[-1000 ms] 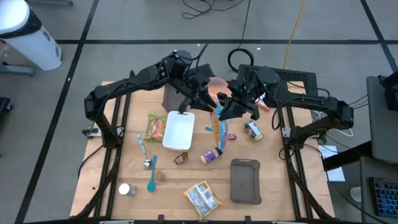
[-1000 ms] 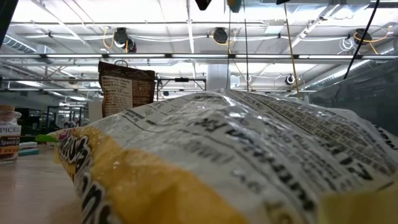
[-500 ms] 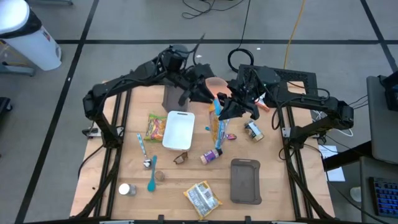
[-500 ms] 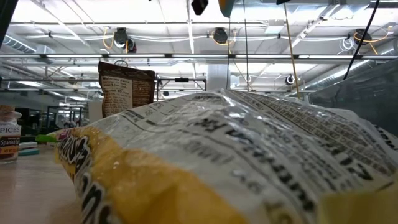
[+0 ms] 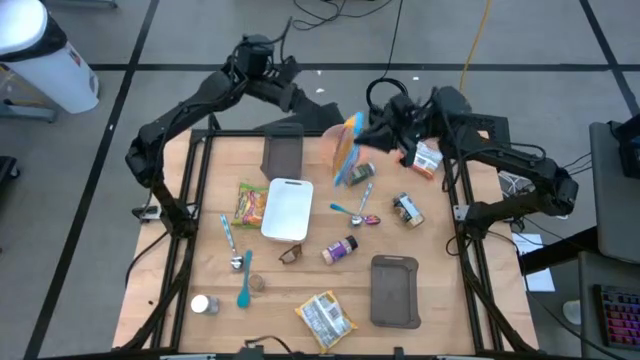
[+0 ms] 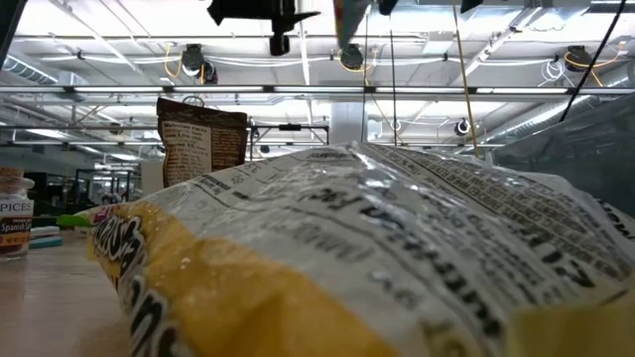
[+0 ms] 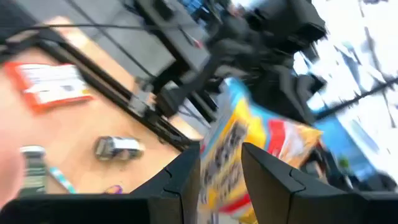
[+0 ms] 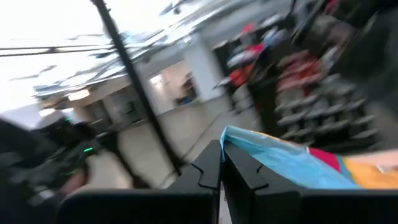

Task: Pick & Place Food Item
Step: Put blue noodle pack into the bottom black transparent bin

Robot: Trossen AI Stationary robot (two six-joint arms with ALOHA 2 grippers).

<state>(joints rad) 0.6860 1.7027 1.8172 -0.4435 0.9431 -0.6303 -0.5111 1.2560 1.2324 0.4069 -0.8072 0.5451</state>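
Right gripper (image 5: 366, 133): it is hanging above the far middle of the table (image 5: 300, 300), fingers pressed together on the top edge of the chip bag (image 5: 346, 150); in the right wrist view the two dark fingers (image 8: 214, 171) are meeting on the bag's blue edge (image 8: 292, 158).
Chip bag: it is hanging in the air from the right gripper, blue and orange-yellow, above the table's far middle, just right of the dark brown pouch (image 5: 282, 152); the left wrist view is showing it past that arm's fingers (image 7: 249, 149).
Left gripper (image 5: 318, 100): it is sitting beyond the table's far edge, over the floor, well apart from the chip bag; its fingers (image 7: 186, 177) are standing apart with nothing between them.
White board (image 5: 287, 207): it is lying flat near the table's middle, with a green-and-yellow snack packet (image 5: 249, 204) just to its left.
Dark tray (image 5: 394, 290): it is lying toward the near right of the table.
Yellow snack bag (image 5: 326, 316): it is lying at the near edge, filling most of the low view (image 6: 347, 258).
Orange-and-white packet (image 5: 427, 160): it is lying at the far right, below the right arm.
Small jar (image 5: 406, 209): it is lying on its side right of centre.
Spice bottle (image 5: 204, 305): it is standing at the near left corner, also showing in the low view (image 6: 14, 213).
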